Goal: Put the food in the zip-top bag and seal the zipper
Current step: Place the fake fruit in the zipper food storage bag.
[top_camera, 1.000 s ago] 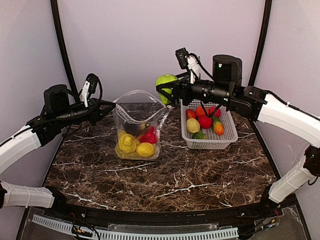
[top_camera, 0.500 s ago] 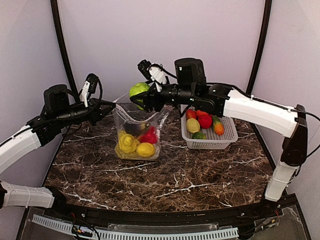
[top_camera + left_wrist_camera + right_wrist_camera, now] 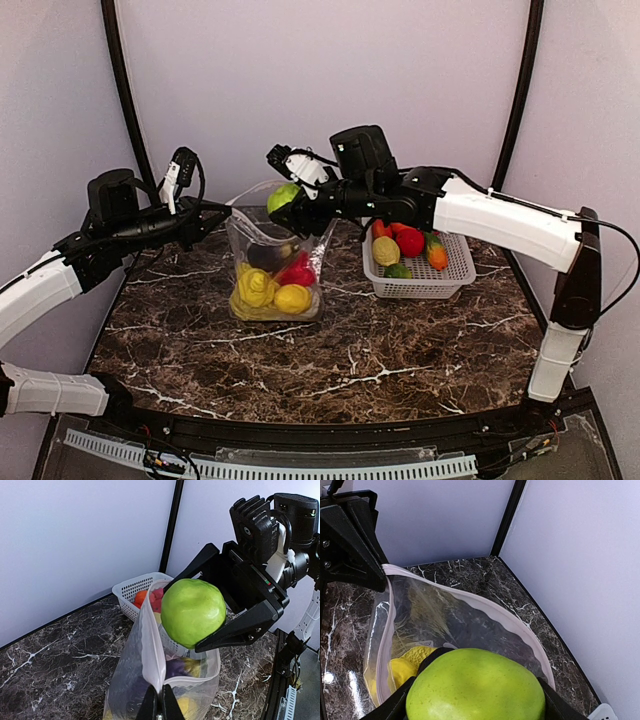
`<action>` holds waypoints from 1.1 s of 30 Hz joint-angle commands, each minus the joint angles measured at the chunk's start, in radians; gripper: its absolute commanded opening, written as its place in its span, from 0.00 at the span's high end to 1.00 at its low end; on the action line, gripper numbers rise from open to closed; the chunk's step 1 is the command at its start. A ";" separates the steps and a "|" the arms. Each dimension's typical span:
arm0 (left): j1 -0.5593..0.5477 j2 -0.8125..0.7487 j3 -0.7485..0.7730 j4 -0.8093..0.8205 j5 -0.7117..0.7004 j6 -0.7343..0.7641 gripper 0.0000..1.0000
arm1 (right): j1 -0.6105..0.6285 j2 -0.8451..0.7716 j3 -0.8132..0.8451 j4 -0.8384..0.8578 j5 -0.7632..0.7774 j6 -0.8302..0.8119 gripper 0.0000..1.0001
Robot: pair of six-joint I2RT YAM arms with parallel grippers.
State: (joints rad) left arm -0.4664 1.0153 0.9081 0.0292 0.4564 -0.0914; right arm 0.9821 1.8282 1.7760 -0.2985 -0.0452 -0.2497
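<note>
The clear zip-top bag (image 3: 275,265) stands open on the table with yellow, red and dark purple toy food inside. My left gripper (image 3: 160,702) is shut on the bag's mouth edge, pinching the pale zipper (image 3: 152,645) and holding it up. My right gripper (image 3: 285,200) is shut on a green apple (image 3: 283,195) and holds it right above the bag's mouth. The apple fills the bottom middle of the right wrist view (image 3: 476,686), with the bag's open mouth (image 3: 465,602) below it. It also shows in the left wrist view (image 3: 192,611) between black fingers (image 3: 240,625).
A white lattice basket (image 3: 452,278) stands right of the bag with red, yellow, green and orange toy food in it. Black frame posts stand at the back corners. The marble table's front half lies in front of the bag.
My right gripper has carried the green apple leftward from above the bag's right edge to just over the bag's mouth and a little lower. The left arm has not moved.
</note>
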 commanded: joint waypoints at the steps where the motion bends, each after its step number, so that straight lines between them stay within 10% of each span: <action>1: 0.006 -0.007 -0.006 0.046 0.019 -0.009 0.99 | 0.007 0.010 0.037 -0.045 0.099 -0.017 0.27; 33: 0.006 0.002 -0.008 0.047 0.020 -0.010 0.99 | 0.006 0.081 0.342 -0.359 0.226 0.228 0.01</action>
State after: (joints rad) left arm -0.4664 1.0199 0.9077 0.0296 0.4564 -0.0917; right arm 0.9829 1.8404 2.0254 -0.5434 0.1455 -0.0692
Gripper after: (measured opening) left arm 0.015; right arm 0.986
